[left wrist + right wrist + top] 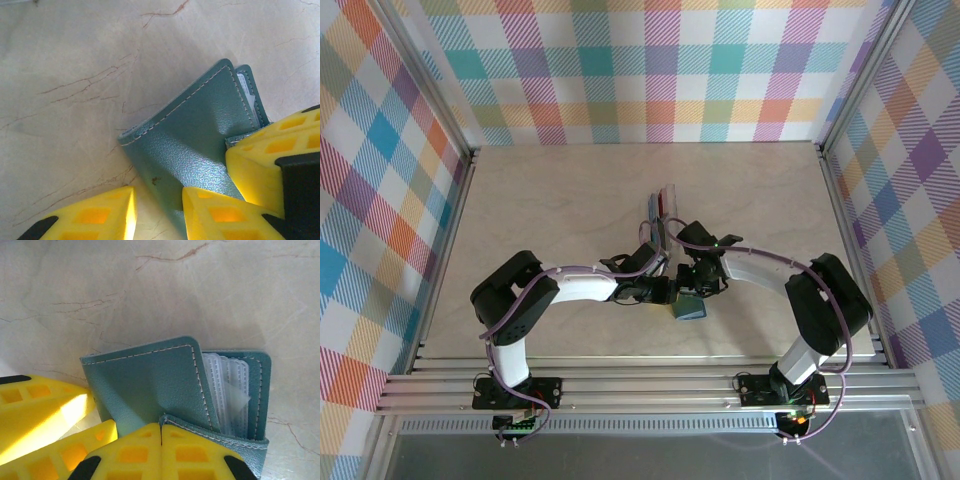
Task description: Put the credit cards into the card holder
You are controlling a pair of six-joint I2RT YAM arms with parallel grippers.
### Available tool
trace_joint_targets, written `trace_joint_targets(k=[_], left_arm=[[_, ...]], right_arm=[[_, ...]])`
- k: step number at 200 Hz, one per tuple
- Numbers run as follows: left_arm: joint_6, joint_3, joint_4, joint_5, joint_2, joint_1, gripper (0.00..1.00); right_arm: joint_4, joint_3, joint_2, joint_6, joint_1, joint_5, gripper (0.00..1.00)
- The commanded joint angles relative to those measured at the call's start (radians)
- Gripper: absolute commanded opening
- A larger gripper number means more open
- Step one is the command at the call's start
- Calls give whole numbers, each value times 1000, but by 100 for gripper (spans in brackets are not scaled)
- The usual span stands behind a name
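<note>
Top view, left to right: the table [540, 200] is bare from the left frame rail [445, 250] to centre. The credit cards [662, 208] lie bunched at centre, just above the wrists. The card holder [688, 306] sits just below the wrists. Bare surface resumes out to the right frame rail [855, 250]. Both arms fold inward, elbows out, with the wrists meeting over the holder. The left gripper [159, 200] stands parted, the holder's lower-left edge running between its fingers. The right gripper [161, 432] is closed, pinching the holder's lower flap, and clear sleeves [227, 387] are exposed.
</note>
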Motion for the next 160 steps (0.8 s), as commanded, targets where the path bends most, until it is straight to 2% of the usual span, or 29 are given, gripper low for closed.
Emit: trace_joint_targets(k=[1, 55, 90, 111, 160], left_arm=[[-27, 2, 74, -33, 113, -3, 32], [-29, 17, 72, -27, 121, -1, 31], [-30, 1, 69, -31, 93, 5, 31], [-26, -2, 57, -44, 75, 13, 30], [-25, 13, 56, -38, 106, 15, 25]], right_arm=[[126, -95, 153, -30, 69, -282, 0], [173, -140, 244, -7, 76, -248, 0], [137, -114, 119, -28, 72, -241, 0], [124, -102, 45, -55, 56, -286, 0], [95, -97, -34, -100, 13, -336, 0]])
